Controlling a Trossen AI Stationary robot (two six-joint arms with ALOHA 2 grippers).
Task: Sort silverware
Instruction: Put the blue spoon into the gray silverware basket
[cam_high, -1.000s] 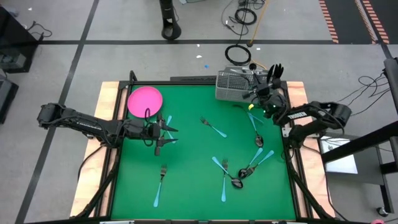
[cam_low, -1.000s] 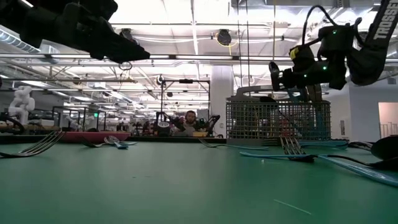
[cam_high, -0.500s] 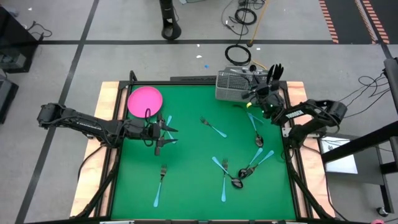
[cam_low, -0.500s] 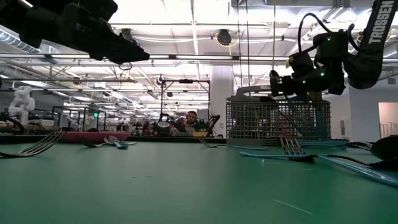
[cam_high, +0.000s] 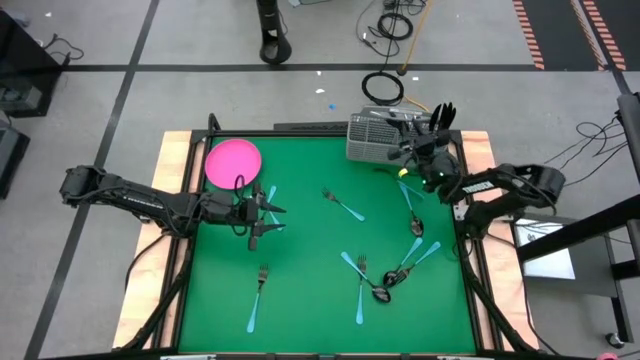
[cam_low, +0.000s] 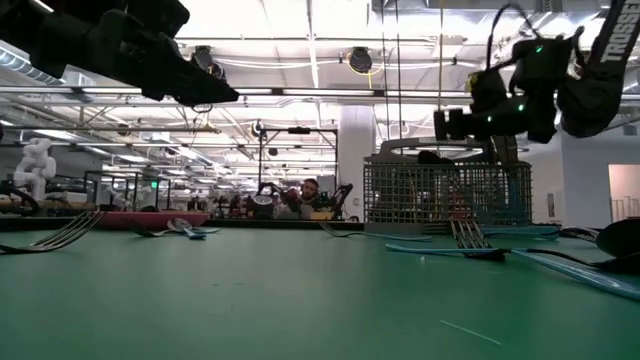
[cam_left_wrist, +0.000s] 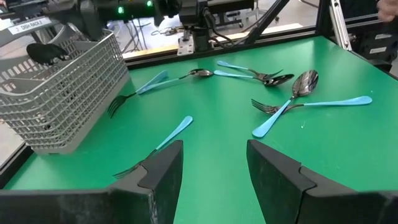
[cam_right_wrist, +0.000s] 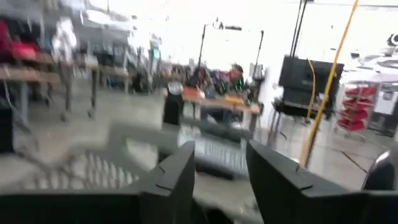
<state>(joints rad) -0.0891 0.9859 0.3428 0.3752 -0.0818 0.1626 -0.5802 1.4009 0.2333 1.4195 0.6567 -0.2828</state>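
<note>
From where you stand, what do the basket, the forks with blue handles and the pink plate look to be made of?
The basket looks like grey moulded plastic: you can see through its grid walls. The forks seem to have light-blue plastic handles, smooth and matte, with dark shiny metal prongs. The pink plate looks like plastic, going by its flat, even, bright colour, though that is only a guess.
</note>
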